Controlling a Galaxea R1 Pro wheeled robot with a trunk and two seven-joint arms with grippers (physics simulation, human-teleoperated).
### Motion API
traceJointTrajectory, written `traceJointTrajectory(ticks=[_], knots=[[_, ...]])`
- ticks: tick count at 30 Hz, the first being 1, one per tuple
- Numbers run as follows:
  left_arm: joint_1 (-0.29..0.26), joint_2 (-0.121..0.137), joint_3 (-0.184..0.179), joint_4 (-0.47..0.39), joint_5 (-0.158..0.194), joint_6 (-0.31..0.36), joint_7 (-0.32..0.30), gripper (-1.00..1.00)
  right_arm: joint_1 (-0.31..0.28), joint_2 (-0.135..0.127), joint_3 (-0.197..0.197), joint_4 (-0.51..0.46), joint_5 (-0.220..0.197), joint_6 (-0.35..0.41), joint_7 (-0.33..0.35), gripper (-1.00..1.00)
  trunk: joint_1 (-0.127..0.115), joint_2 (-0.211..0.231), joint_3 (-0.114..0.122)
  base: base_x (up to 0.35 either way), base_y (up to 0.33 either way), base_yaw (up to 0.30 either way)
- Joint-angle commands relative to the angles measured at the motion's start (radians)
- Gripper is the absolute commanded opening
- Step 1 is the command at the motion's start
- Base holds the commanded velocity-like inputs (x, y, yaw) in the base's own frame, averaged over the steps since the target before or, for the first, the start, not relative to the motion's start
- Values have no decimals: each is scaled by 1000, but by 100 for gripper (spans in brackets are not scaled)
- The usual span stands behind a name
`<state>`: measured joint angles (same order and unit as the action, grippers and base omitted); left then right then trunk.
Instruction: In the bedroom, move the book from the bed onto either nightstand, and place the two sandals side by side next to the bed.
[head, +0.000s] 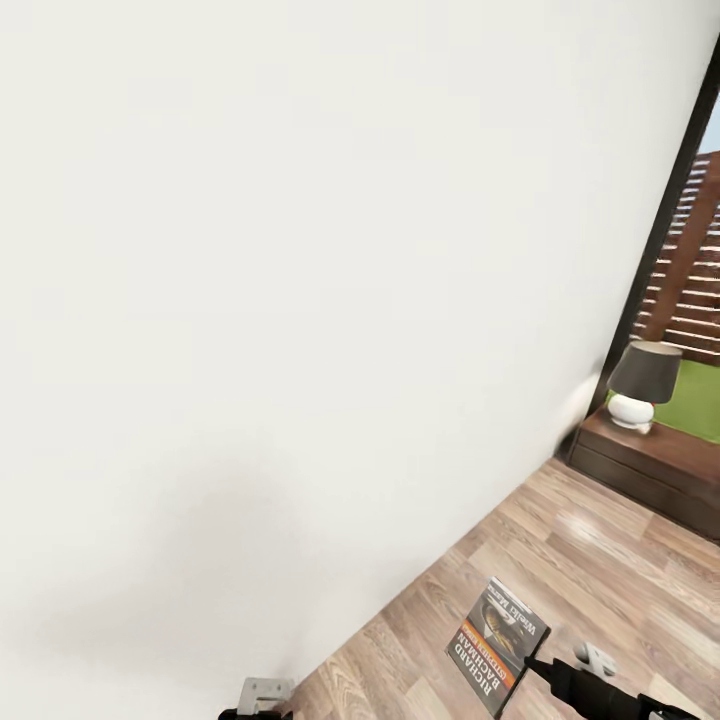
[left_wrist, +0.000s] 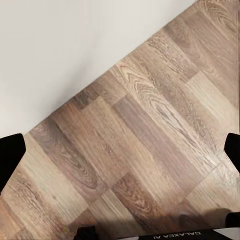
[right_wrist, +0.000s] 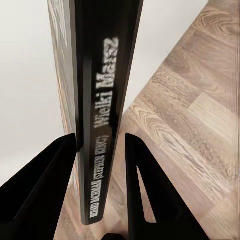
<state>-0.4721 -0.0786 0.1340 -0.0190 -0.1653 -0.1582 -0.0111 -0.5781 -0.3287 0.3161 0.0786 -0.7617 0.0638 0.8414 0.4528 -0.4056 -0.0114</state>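
The book (head: 497, 645), dark-covered with an orange band and white "RICHARD" lettering, hangs above the wood floor low in the head view. My right gripper (head: 545, 665) is shut on its edge. In the right wrist view the book's black spine (right_wrist: 102, 100) stands between the two black fingers (right_wrist: 145, 190) of the right gripper (right_wrist: 97, 175). A nightstand (head: 660, 460), low and dark brown, stands at the right by the wall. The left gripper (left_wrist: 120, 155) is open over bare floor, its fingertips (left_wrist: 10, 155) far apart. The bed and the sandals are out of view.
A large white wall (head: 300, 300) is close ahead and to the left. A lamp (head: 640, 385) with a dark shade and white base sits on the nightstand. Behind it are a black window frame (head: 665, 220) and a slatted brown fence (head: 695, 270). Wood-plank floor (head: 600, 560) runs toward the nightstand.
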Motion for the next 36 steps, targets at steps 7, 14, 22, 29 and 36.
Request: traceJointTrajectory(ticks=[7, 14, 22, 29, 36], knots=[[0, 0, 9, 1, -10, -4, -1, 100, -2, 0, 1, 3, -11, 7, 5, -100, 1, -1, -1, 240, 0, -278], [0, 0, 9, 1, -10, -4, -1, 100, -2, 0, 1, 3, -11, 7, 5, -100, 1, -1, -1, 19, 0, -278], [0, 0, 9, 1, -10, -4, -1, 100, -2, 1, 1, 3, -11, 7, 5, -100, 1, -1, -1, 1, 0, -277], [0, 0, 9, 1, -10, -4, -1, 100, -2, 0, 1, 3, -11, 7, 5, -100, 1, -1, -1, 0, 0, -272], [0, 0, 9, 1, -10, -4, -1, 100, -2, 1, 1, 3, -11, 7, 5, -100, 1, -1, -1, 0, 0, -270]])
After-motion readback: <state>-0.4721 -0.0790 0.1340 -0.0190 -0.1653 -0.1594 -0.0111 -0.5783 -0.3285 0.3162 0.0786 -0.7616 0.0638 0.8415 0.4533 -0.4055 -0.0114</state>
